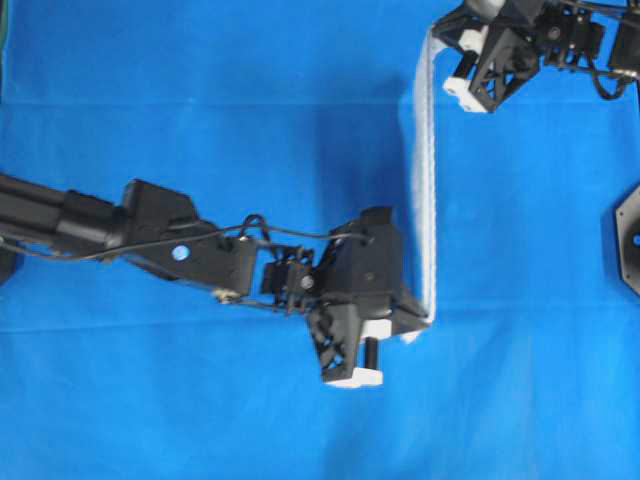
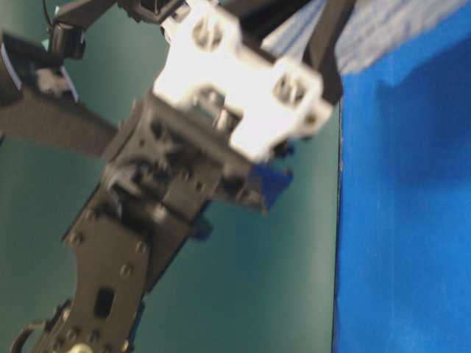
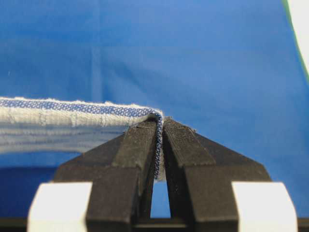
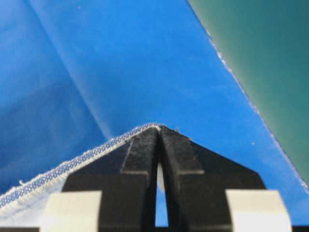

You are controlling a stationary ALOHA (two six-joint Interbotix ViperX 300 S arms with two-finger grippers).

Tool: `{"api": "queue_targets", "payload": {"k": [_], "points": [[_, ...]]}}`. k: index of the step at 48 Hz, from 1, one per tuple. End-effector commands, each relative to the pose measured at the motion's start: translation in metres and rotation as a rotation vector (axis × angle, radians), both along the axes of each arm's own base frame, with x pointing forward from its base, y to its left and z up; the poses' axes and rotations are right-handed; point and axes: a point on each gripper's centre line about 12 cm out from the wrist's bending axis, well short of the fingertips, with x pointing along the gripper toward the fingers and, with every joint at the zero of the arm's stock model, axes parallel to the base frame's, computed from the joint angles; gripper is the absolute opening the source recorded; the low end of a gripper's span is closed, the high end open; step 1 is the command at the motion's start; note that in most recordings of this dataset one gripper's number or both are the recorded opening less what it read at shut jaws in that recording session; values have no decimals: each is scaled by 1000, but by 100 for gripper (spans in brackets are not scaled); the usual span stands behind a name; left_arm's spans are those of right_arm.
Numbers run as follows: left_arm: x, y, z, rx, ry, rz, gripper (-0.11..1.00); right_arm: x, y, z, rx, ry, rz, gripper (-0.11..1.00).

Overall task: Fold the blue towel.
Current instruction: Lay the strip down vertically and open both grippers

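Observation:
The blue towel (image 1: 425, 180) hangs edge-on above the sheet, a narrow white striped band stretched between my two grippers. My left gripper (image 1: 425, 318) is shut on its near corner. In the left wrist view the towel's blue-checked hem (image 3: 72, 113) runs off to the left and folds down between the fingertips (image 3: 145, 133) of the left gripper (image 3: 161, 122). My right gripper (image 1: 440, 45) is shut on the far corner at the top of the overhead view. The right wrist view shows the towel hem (image 4: 72, 164) trailing left from the pinched tips of the right gripper (image 4: 159, 128).
A plain blue sheet (image 1: 200, 400) covers the work surface. A black arm base (image 1: 628, 235) sits at the right edge. In the table-level view the right arm's body (image 2: 169, 169) fills the foreground and the sheet's edge (image 2: 340, 243) meets a green backdrop.

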Motion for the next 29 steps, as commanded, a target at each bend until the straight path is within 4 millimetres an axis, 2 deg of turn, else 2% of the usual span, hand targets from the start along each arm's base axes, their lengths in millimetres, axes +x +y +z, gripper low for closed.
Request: {"api": "queue_targets", "payload": {"k": [1,9,20,29], "points": [[7,0,18,-7,-56,0,1,0,-2,7,-13,-22,-4,1],[-1,1,11,-7,-33,3,1,14,-8,-6,1,-2,8,1],[-33,1,-9,-12,33,2,1,49,-21,-28,20,-2,42,1],[-60,4,-25,-54,94,29,1,74,-32,-30,14,-32,58,1]]}}
